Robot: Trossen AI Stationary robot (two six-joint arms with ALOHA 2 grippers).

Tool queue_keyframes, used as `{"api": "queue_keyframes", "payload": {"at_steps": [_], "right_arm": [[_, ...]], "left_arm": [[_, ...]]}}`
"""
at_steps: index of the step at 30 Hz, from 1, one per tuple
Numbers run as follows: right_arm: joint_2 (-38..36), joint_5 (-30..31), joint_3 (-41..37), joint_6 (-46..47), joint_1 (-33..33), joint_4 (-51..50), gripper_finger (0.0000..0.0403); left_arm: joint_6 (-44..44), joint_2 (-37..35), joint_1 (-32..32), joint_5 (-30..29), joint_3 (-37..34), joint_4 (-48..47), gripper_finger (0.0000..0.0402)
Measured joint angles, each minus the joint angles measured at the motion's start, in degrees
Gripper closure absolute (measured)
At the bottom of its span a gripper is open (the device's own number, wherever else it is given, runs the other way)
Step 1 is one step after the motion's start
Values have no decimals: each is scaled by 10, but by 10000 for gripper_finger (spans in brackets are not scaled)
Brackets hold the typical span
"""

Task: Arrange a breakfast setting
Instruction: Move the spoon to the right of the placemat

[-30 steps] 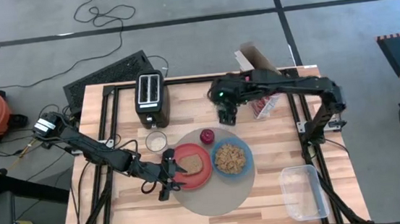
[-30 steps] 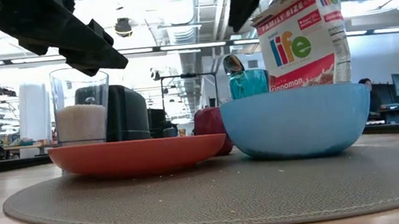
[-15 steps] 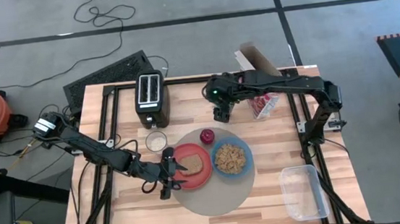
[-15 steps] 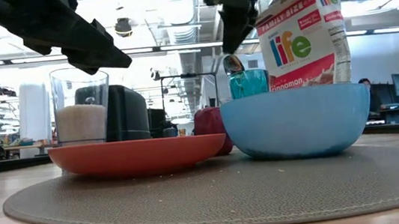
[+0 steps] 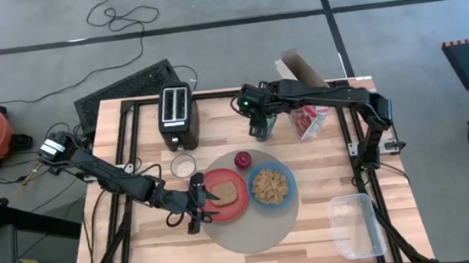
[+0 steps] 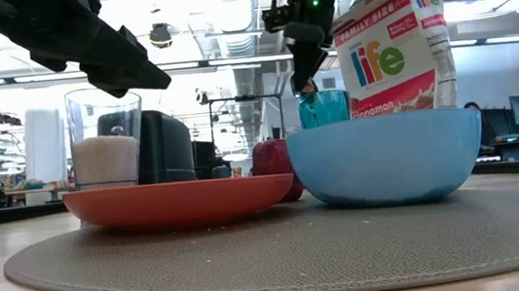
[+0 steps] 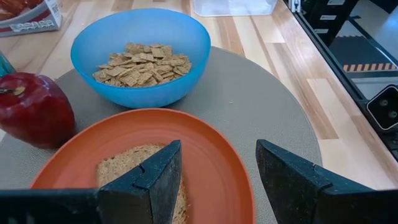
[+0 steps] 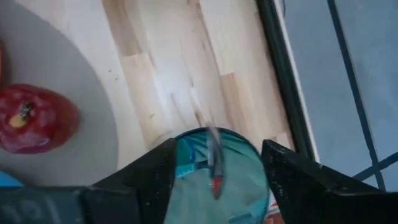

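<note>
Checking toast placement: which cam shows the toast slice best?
Left wrist view: the toast slice lies on the red-orange plate, just behind the left hand, though one finger covers part of it. High view shows it small beside that hand. In the low view the plate's rim hides it. Right wrist view misses it.

From above, the right claw (image 5: 257, 129) covers the teal tumbler (image 8: 214, 180). Its wrist view shows the spoon (image 8: 213, 158) only as a blur. The toast slice (image 7: 134, 171) is partly hidden behind a left claw finger (image 7: 152, 183).
</note>
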Motion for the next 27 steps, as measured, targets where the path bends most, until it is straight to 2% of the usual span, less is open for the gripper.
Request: {"api": "queue_keyframes", "payload": {"at_steps": [4,12,16,20,27], "right_arm": [[-1,-1,0,-3,0,-2,185],[-1,-1,0,-13,0,0,318],[-1,2,0,-15,1,-1,363],[-1,-1,0,-17,3,-3,374],[-1,10,0,-18,9,-6,357]], "left_arm": [[0,0,0,0,0,-1,208],[-1,0,0,-4,0,0,208],[-1,0,0,-4,0,0,208],[-1,0,0,-4,0,1,208],[-1,0,0,-4,0,2,208]]}}
